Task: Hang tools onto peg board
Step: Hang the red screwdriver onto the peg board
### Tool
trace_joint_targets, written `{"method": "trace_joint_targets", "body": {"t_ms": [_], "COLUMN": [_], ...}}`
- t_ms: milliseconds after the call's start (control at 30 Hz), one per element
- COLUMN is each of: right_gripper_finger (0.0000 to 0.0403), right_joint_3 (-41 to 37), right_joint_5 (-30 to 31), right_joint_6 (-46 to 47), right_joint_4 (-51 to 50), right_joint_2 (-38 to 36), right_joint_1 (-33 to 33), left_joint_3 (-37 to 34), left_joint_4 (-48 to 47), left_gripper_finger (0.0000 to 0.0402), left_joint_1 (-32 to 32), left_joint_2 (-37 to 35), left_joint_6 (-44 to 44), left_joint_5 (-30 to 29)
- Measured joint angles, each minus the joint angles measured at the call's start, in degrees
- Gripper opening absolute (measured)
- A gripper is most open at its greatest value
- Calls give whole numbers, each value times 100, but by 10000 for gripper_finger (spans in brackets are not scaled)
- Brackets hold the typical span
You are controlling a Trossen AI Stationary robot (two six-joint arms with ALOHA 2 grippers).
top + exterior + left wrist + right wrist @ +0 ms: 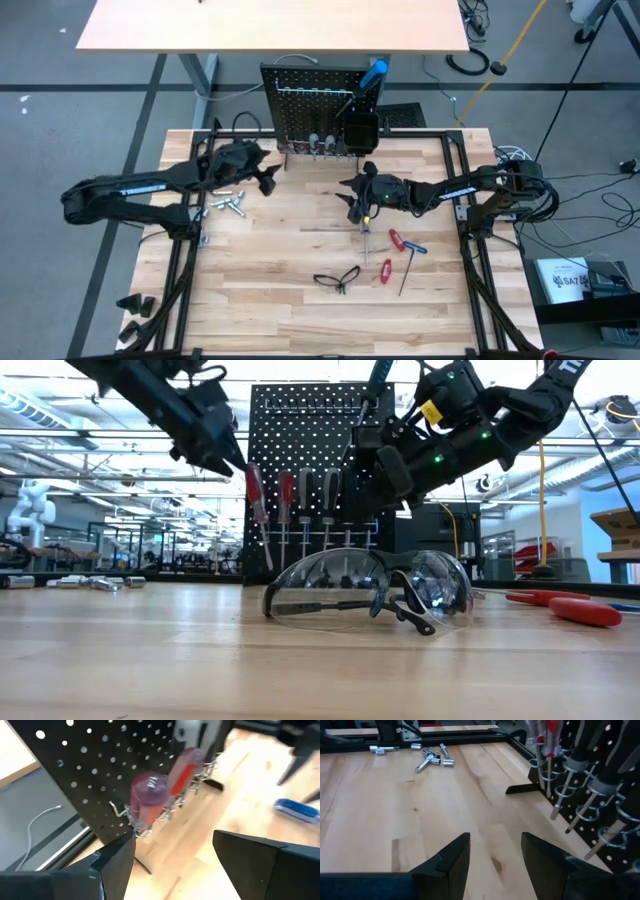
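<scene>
The black peg board [312, 100] stands upright at the table's far edge, with a square black bin [360, 130] on it and a blue-handled screwdriver [375, 72] hanging beside the bin. Two red-handled screwdrivers [167, 790] and several dark-handled ones [590, 775] hang by their handles in wire rings along its lower row. My left gripper [174, 837] hovers open just in front of the red ones, touching nothing. My right gripper [495, 836] stands open above the table near the board's right part, with only tabletop showing between its fingers. Black-framed glasses [337, 278] lie near the front.
Small silver metal pieces [228, 205] lie at the left, under my left arm. A dark screwdriver [365, 222] lies just in front of my right gripper. Red-handled hex keys [392, 255] and a blue-handled tool [415, 247] lie to the right of centre. Bare wood fills the table's middle.
</scene>
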Motion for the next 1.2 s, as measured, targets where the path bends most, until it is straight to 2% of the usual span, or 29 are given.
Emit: {"method": "trace_joint_targets", "body": {"t_ms": [133,400,467,533,600,733,967,1067,1200], "right_gripper_finger": [171,171,171,171,171,171,171,171,171], "right_joint_3": [2,1,1,2,2,2,2,2,4], "right_joint_5": [4,1,2,2,2,1,-149,-147,-145], "right_joint_6": [0,56,174,237,306,559,922,926,926], "right_joint_4": [-2,-86,-84,-26,107,302,348,529,733], "right_joint_2": [0,0,0,0,0,0,0,0,0], "right_joint_1": [-50,-28,-30,-30,-30,-28,-28,-28,-28], "left_joint_3": [-107,-672,-1000,-1380,-1745,-2249,-2370,-2369,-2369], "left_joint_4": [-49,539,924,1462,1874,2783,3568,3929,4613], "left_gripper_finger": [274,274,274,274,274,274,274,274,274], "left_joint_1": [-293,-660,-703,-728,-720,-606,-309,-141,93], "left_joint_2": [-489,-1719,-1937,-1996,-1965,-1762,-1355,-947,-228], "left_joint_6": [-26,188,16,15,330,703,611,511,409], "left_joint_5": [-16,-28,190,685,1065,1341,2091,2348,2373]}}
